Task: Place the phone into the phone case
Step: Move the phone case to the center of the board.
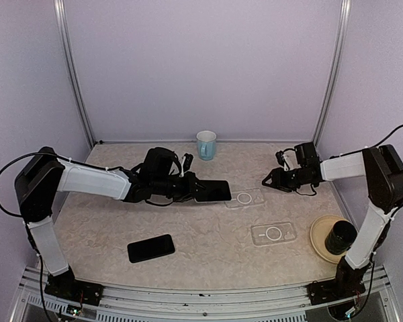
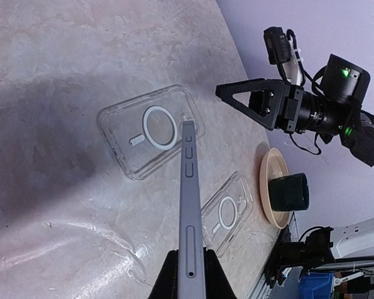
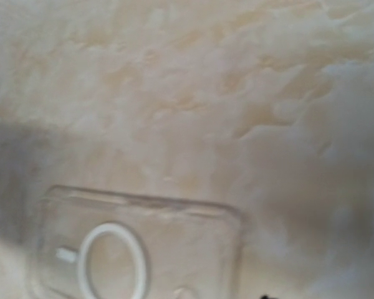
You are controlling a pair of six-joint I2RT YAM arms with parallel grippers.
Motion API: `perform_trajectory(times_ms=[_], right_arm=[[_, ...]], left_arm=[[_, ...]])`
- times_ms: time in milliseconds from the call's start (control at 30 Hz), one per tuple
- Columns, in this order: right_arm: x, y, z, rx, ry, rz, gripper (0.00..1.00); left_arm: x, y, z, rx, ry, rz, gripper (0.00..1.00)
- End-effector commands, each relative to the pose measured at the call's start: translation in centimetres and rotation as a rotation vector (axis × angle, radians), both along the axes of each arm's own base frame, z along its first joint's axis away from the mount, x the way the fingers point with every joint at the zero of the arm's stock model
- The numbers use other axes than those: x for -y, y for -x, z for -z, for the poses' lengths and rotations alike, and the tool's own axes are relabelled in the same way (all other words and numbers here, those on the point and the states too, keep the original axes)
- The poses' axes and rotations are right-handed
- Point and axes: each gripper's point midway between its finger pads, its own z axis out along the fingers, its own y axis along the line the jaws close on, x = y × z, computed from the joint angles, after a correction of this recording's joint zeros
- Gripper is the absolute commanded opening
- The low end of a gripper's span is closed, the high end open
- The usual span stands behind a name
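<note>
My left gripper point(image 1: 190, 188) is shut on a dark phone point(image 1: 212, 191) and holds it above the table, pointing right. In the left wrist view the phone point(image 2: 188, 199) shows edge-on between the fingers point(image 2: 165, 283). Its far end hangs over the near edge of a clear phone case point(image 2: 151, 129) with a white ring. That case point(image 1: 246, 198) lies flat just right of the phone. My right gripper point(image 1: 265, 181) hovers at the case's right end, holding nothing, its jaws partly apart. The right wrist view shows the case point(image 3: 131, 249) below, blurred.
A second clear case point(image 1: 273, 233) lies nearer the front, and a second black phone point(image 1: 151, 248) lies front left. A tan plate point(image 1: 319, 240) with a black cup point(image 1: 340, 236) sits front right. A pale blue mug point(image 1: 206, 144) stands by the back wall.
</note>
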Motion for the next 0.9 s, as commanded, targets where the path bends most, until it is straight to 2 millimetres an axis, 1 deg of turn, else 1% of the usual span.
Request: perform_trajectory(times_ms=[0,167,300,467,633,733,800,867], right_arm=[[0.0,-1.0,1.4,-0.016,0.058,0.008,0.46],[-1.2,-1.2,2.6,-0.034,0.08,-0.016,0.38],[-2.3,-1.0,3.0,-0.034,0.105,-0.044,0.35],[-3.3,-0.1,3.5,-0.043,0.121,-0.071,0.27],[-3.7,0.6,4.0,-0.049,0.155,-0.076,0.26],[-3.7,0.7,2.9,-0.011,0.138,-0.068,0.26],[-3.4,0.5,2.0,0.015,0.143,-0.05,0.27],[-3.1,0.3,1.5,0.028,0.157,-0.038,0.29]], left_arm=[[0.3,-1.1,-2.5,0.048,0.047,-0.02,0.0],[-0.1,-0.9,-2.6,0.038,0.038,-0.027,0.0],[-0.3,-0.8,-2.6,0.033,0.04,-0.028,0.0],[-0.6,-0.6,-1.9,0.011,0.037,-0.027,0.0],[-0.9,-0.5,-1.8,0.006,0.034,-0.024,0.0],[-1.0,-0.5,-1.9,0.009,0.033,-0.024,0.0],[-1.1,-0.6,-2.0,0.011,0.033,-0.026,0.0],[-1.1,-0.5,-2.0,0.011,0.034,-0.025,0.0]])
